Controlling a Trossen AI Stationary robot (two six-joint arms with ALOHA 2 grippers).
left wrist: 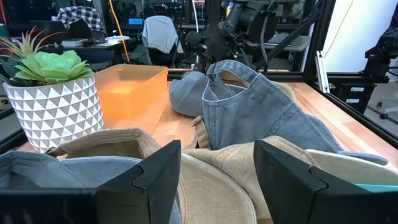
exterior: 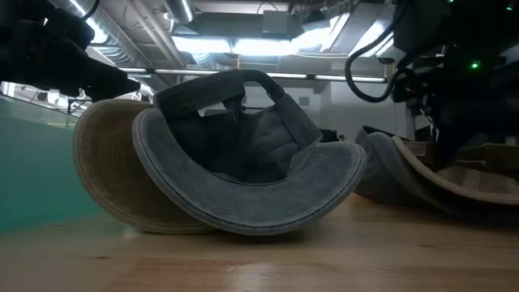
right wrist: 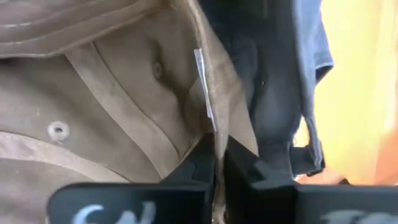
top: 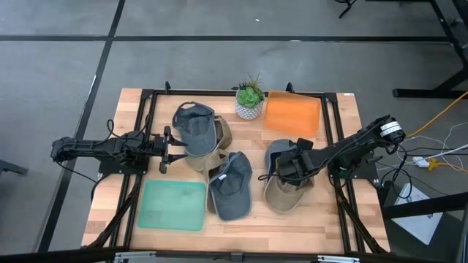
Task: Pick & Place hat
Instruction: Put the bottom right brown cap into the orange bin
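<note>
Right end effector pinches tan hat edge; its crown cut off.

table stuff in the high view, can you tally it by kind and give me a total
caps: 6, two by the left gripper, two in the middle, one pinched in the shut right gripper and one beside it
trays: 2, orange tray and green tray
potted plants: 1, potted plant
total: 9
</note>
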